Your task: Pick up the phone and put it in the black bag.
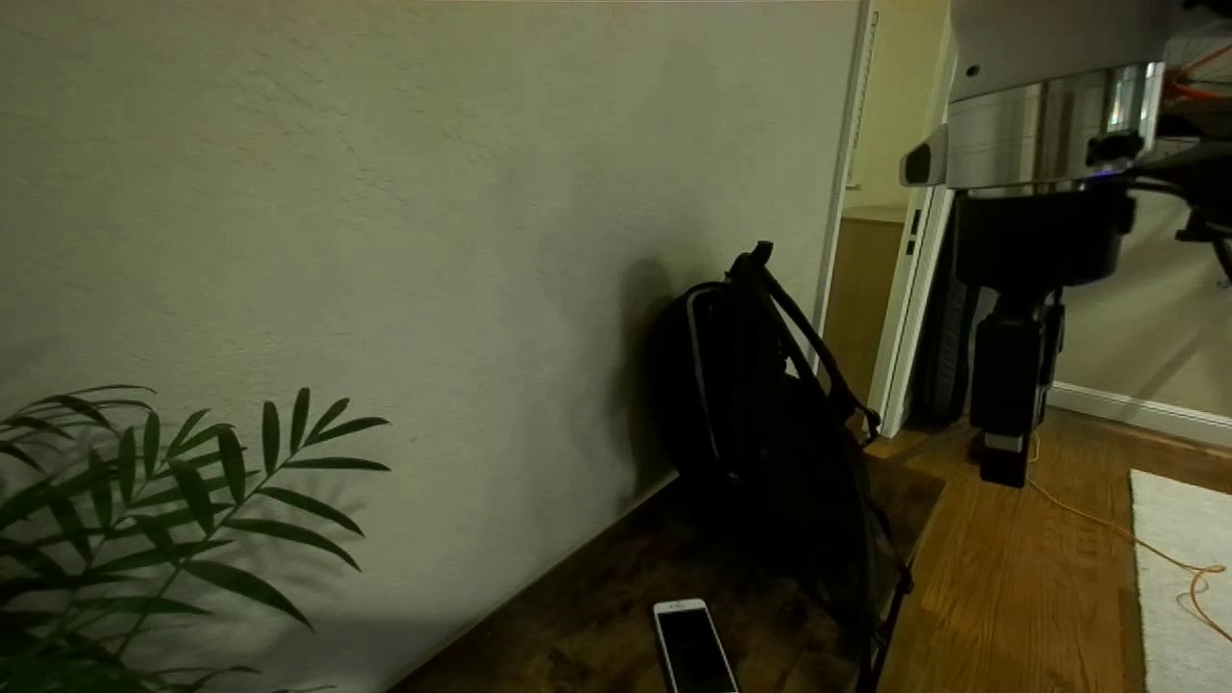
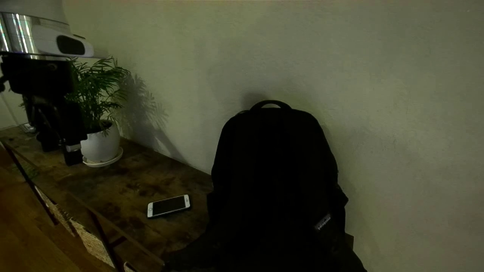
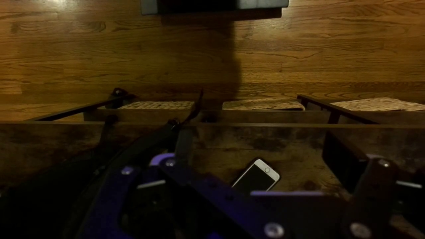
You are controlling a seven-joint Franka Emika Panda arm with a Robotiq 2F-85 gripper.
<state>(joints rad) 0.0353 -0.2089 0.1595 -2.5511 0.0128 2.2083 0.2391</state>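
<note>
The phone (image 2: 168, 206) is seen lying flat, screen up, on the counter (image 2: 128, 177), near the black bag (image 2: 276, 181) but apart from it. The pincer (image 3: 264, 152), raised and apart from the bag, is spread wide with nothing gripped. For a sound pick, the fingers (image 3: 343, 162) are best brought over the phone, turned across its narrow width, lowered almost to the counter and closed gently. A white pot (image 2: 101, 145), farther from the bag than the phone, is shown in an exterior view but not in the wrist view.
</note>
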